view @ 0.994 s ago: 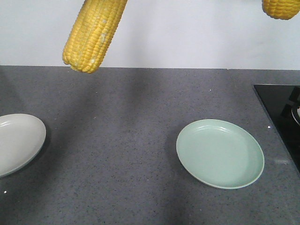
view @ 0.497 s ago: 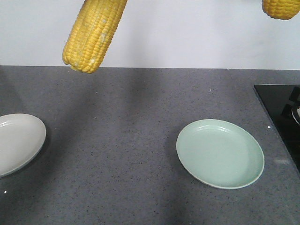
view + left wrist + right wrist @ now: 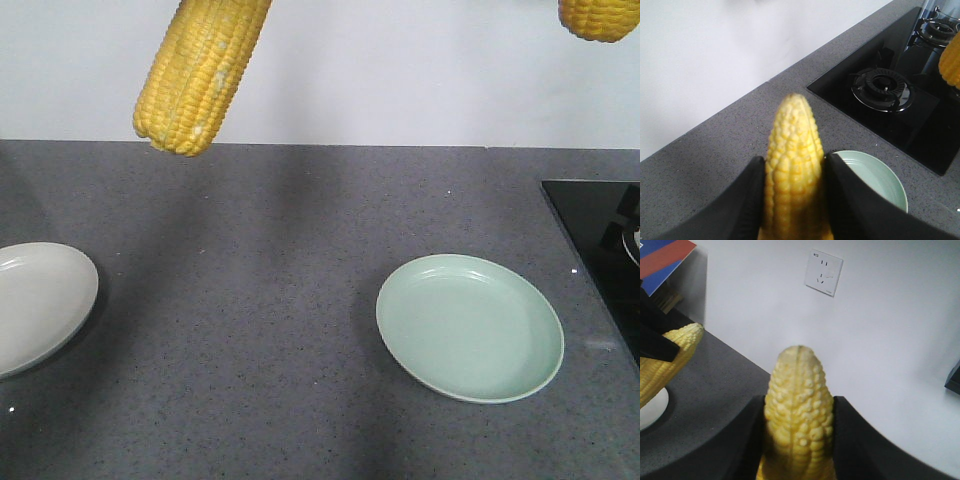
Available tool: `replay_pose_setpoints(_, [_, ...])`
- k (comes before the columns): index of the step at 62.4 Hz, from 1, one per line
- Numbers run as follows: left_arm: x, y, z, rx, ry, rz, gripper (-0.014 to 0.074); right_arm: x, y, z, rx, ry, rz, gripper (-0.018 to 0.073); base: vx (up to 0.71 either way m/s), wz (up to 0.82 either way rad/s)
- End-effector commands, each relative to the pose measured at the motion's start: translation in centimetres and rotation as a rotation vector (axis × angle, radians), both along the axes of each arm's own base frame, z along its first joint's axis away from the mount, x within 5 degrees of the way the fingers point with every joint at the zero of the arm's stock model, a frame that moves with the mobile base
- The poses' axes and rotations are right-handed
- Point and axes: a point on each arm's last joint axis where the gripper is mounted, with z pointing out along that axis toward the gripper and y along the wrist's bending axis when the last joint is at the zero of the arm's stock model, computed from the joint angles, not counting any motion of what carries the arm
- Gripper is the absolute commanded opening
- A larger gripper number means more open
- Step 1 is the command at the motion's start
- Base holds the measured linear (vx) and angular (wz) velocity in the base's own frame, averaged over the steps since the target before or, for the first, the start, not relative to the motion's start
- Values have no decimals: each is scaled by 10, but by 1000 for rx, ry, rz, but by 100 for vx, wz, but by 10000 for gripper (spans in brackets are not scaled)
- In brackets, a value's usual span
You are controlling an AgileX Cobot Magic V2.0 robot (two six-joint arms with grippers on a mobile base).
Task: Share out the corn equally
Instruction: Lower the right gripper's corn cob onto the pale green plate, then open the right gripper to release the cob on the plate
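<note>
Two corn cobs hang high above the grey counter. In the front view one cob (image 3: 200, 75) hangs at the upper left, blunt end down, and the end of another (image 3: 598, 18) shows at the top right. My left gripper (image 3: 795, 162) is shut on a cob (image 3: 792, 125), its black fingers pressed against both sides. My right gripper (image 3: 799, 400) is shut on the other cob (image 3: 799, 375) in the same way. A pale green plate (image 3: 470, 328) lies right of centre with nothing on it. A whitish plate (image 3: 35, 300) lies at the left edge, also bare.
A black gas hob (image 3: 600, 240) is set into the counter at the right, its burners (image 3: 881, 89) showing in the left wrist view. A white wall runs behind the counter, with a socket (image 3: 823, 272) on it.
</note>
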Motion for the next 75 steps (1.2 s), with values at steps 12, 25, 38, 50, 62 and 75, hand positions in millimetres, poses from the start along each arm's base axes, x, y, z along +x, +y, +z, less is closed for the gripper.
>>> replay_pose_setpoints(12, [-20,8,23,-77,-72,-7,-7,-12,1,13,44,-86,9,-4,0,0])
replay_pose_setpoints(25, [-20,8,23,-77,-72,-7,-7,19,3,-9,149,127,-11,-4,0,0])
replay_pose_setpoints(38, [-20,8,23,-77,-72,-7,-7,77,7,-88,181,465,3,-4,0,0])
replay_pose_setpoints(50, [-20,8,23,-77,-72,-7,-7,107,7,-192,83,760,51,-4,0,0])
replay_pose_setpoints(62, [-20,8,23,-77,-72,-7,-7,127,5,-257,34,870,71,-4,0,0])
replay_pose_setpoints(75, [-20,8,23,-77,-72,-7,-7,140,3,-279,-3,929,57,4,0,0])
